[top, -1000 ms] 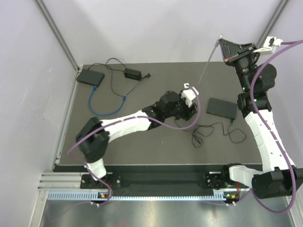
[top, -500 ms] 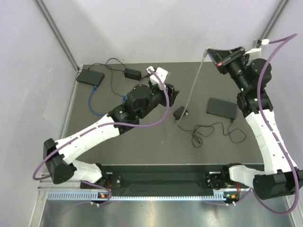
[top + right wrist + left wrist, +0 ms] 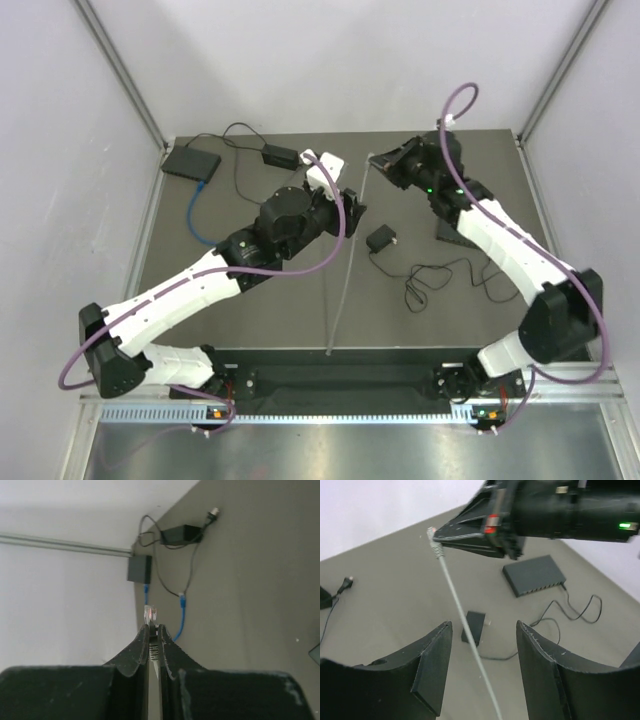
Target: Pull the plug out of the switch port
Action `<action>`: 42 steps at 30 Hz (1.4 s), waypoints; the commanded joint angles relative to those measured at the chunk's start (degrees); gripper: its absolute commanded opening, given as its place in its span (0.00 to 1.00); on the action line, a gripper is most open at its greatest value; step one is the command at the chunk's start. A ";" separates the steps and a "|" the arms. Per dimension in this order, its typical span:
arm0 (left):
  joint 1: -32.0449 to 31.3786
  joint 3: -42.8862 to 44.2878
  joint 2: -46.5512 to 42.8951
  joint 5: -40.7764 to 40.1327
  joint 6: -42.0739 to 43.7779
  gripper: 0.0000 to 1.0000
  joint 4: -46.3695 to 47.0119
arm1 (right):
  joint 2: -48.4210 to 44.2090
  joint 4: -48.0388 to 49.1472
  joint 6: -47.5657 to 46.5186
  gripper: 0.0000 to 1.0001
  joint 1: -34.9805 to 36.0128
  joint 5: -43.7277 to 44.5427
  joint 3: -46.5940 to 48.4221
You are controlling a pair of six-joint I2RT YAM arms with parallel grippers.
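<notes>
My right gripper (image 3: 379,160) (image 3: 153,628) is shut on a clear plug (image 3: 150,614) (image 3: 432,534) at the end of a grey cable (image 3: 345,260) (image 3: 465,625). It holds the plug above the table's back middle, apart from the black switch (image 3: 446,232) (image 3: 535,575). The right arm partly hides that switch in the top view. From the plug the cable hangs down toward the table's front edge. My left gripper (image 3: 351,206) (image 3: 483,628) is open; in its wrist view the cable runs between its fingers (image 3: 432,660) without touching them.
A small black power adapter (image 3: 380,240) (image 3: 474,627) lies mid-table, its thin black wire (image 3: 440,280) looping toward the switch. At the back left sit a second black box (image 3: 192,162) (image 3: 139,568), a blue cable (image 3: 215,225) and another adapter (image 3: 279,155). Walls close in on three sides.
The right arm swung from the back right corner, left and down over the table's middle, carrying the plug and cable. The left gripper drew back to the left, uncovering the small adapter.
</notes>
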 commanded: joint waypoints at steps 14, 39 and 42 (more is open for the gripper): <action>0.76 -3.89 -3.89 -5.24 1.83 0.59 -1.33 | 33.79 2.26 -5.01 0.04 4.42 12.08 22.56; 4.71 -0.56 7.96 3.27 -3.01 0.59 3.94 | 11.94 -10.15 -31.39 0.51 -9.53 2.51 7.66; 4.80 2.60 12.52 6.00 -3.88 0.59 4.29 | 3.76 -11.10 -32.17 0.49 -18.84 -2.85 -2.72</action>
